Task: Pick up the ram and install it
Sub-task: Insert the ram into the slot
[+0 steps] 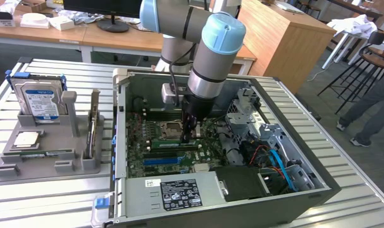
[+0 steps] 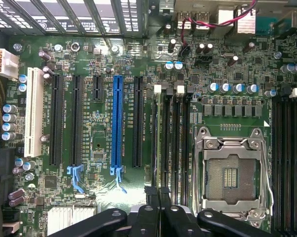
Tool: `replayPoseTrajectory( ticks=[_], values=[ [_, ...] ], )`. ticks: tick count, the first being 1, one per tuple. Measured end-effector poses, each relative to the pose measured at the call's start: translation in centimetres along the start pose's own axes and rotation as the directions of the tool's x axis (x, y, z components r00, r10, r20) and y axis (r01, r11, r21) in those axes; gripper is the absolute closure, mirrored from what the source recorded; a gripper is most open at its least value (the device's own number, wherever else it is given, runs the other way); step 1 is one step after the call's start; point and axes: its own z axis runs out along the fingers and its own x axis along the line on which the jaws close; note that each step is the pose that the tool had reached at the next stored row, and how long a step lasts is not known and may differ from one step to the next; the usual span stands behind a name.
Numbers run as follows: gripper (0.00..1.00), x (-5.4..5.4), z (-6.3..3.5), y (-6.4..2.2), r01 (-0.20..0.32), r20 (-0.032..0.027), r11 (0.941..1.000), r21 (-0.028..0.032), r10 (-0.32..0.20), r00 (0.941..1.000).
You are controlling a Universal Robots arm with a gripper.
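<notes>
Exterior view: the gripper (image 1: 192, 135) reaches down inside the open computer case (image 1: 120, 142), jaws clenched on the ram (image 1: 169, 141), which stands in the memory slots (image 2: 175, 138) at six o'clock from the CPU socket (image 1: 173, 127). Pickup done; whether it is fully seated cannot be told.

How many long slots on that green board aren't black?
2: a white slot at the board's edge and a blue slot nearer the middle. The tool may hide more.

A lab-like workroom, with wooden desks (image 1: 52, 33), a monitor (image 1: 103, 7) and bar stools (image 1: 371, 61).
</notes>
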Motion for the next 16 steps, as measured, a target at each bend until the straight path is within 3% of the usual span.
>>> replayPoseTrajectory(
  ticks=[16],
  values=[
    [0.88, 0.00, 0.09, 0.15, 0.000, 0.0001, 1.0000, 0.0001, 0.000, 1.0000]
  ],
)
